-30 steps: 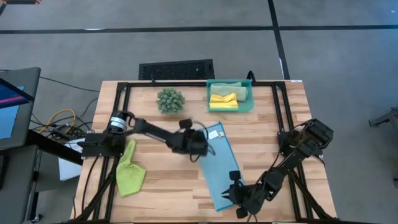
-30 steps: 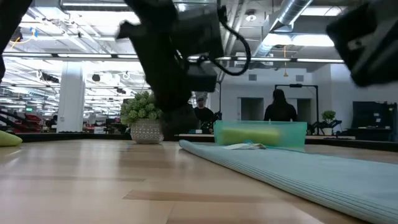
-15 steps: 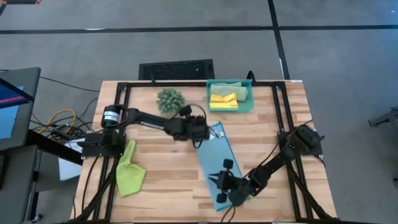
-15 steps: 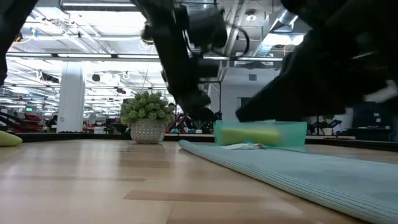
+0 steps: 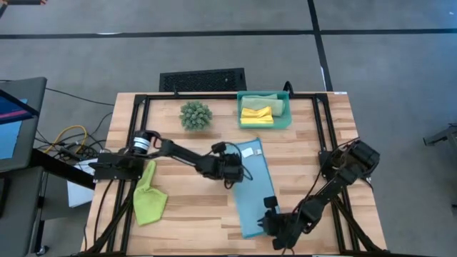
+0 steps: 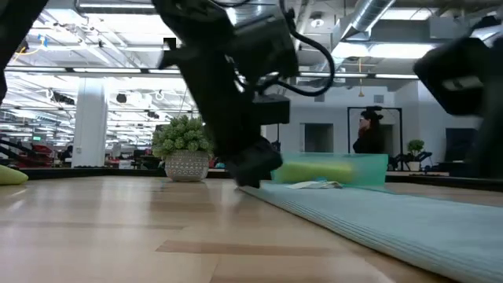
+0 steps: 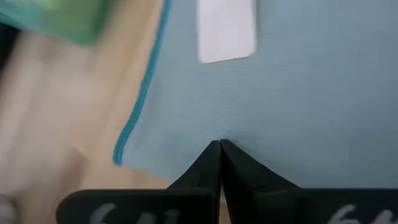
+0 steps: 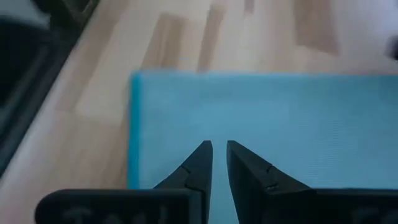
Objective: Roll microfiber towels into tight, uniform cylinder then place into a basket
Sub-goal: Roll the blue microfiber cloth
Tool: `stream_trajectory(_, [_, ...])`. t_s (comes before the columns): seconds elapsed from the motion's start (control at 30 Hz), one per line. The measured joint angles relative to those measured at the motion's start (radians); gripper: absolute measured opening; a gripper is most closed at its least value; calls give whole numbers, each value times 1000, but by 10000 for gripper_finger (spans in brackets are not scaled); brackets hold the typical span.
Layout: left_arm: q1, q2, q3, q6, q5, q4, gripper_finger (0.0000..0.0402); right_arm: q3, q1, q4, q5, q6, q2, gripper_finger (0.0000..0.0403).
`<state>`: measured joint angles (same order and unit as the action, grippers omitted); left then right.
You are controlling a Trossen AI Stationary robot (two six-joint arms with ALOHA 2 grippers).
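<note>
Shifted again since half a second back: right gripper (image 5: 275, 227) pulled off the middle of the light blue towel (image 5: 251, 187) to its near end, left gripper (image 5: 233, 171) dropped from the far corner to the left edge. Lying flat and folded into a long strip down mid-table, far end just short of the basket (image 5: 285, 114); smooth, unwrinkled, white label (image 7: 226, 30) showing, not rolled yet. Left fingers (image 7: 211, 163) clenched tight with nothing between, tips over the cloth. Right fingers (image 8: 198, 165) parted a sliver over the near hem, gripping nothing visible. Likely trouble: a pinch catching only the top layer, giving a loose, crooked roll; or cloth sliding on wood. Yellow towel (image 5: 256, 114) already in the basket, lime green towel (image 5: 148, 196) crumpled, waiting at left.
</note>
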<state>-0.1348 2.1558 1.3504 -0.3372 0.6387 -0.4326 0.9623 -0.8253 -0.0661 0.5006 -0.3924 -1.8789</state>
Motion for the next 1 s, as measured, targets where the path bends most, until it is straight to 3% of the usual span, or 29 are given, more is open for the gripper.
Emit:
stream_trajectory(0.27, [101, 12, 100, 337, 225, -81, 0, 1, 14, -11, 110, -1, 17, 72])
stream_trajectory(0.37, [91, -29, 170, 365, 266, -139, 0, 0, 23, -14, 104, 2, 15, 72])
stream_trajectory(0.53, [-23, -38, 225, 334, 274, -279, 0, -3, 48, -18, 71, 8, 7, 73])
stream_trajectory(0.7, [-165, -44, 195, 280, 106, -246, 0, -3, 77, -14, -192, 67, 7, 90])
stream_trajectory(0.9, [-306, -43, 84, 330, -192, 60, 0, -3, 100, -9, -213, 114, 7, 124])
stream_trajectory(1.0, [-359, -43, 34, 410, -266, 251, 0, -3, 107, -10, -215, 114, 7, 144])
